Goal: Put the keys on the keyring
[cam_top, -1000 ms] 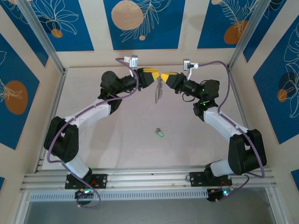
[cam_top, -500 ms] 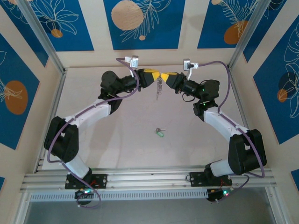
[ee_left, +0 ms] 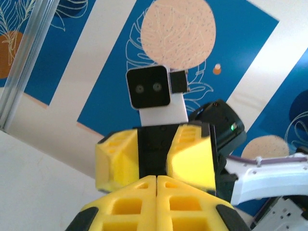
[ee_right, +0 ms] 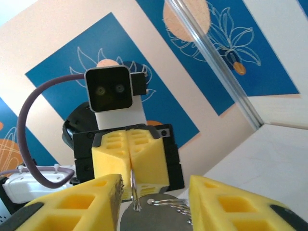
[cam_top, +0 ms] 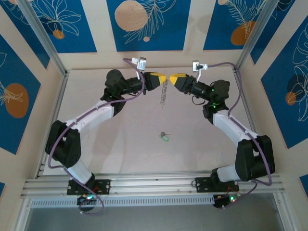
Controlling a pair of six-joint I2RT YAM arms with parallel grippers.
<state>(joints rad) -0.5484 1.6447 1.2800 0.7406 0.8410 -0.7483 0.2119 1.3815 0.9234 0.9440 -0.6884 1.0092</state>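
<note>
The keyring (cam_top: 164, 95) hangs above the back of the table, its silvery pieces dangling. My left gripper (cam_top: 161, 79) is shut on its top; in the right wrist view the thin wire of the keyring (ee_right: 133, 191) runs up between the closed left gripper (ee_right: 129, 159) fingers. My right gripper (cam_top: 172, 78) faces it a short way off, open, its fingers (ee_right: 86, 202) either side of the hanging ring without touching it. From the left wrist, my left gripper (ee_left: 157, 180) is closed and the right gripper (ee_left: 153, 159) stands spread. The key (cam_top: 164, 137), green-headed, lies mid-table.
Aluminium frame posts (cam_top: 43, 36) stand at the back corners before blue patterned walls. A rail (cam_top: 154, 183) runs along the near edge by both arm bases. The table (cam_top: 120, 149) around the key is bare.
My left gripper has shut on the keyring. My right gripper has opened, let go of it and drawn back a little to the right. The keyring now hangs from the left gripper.
</note>
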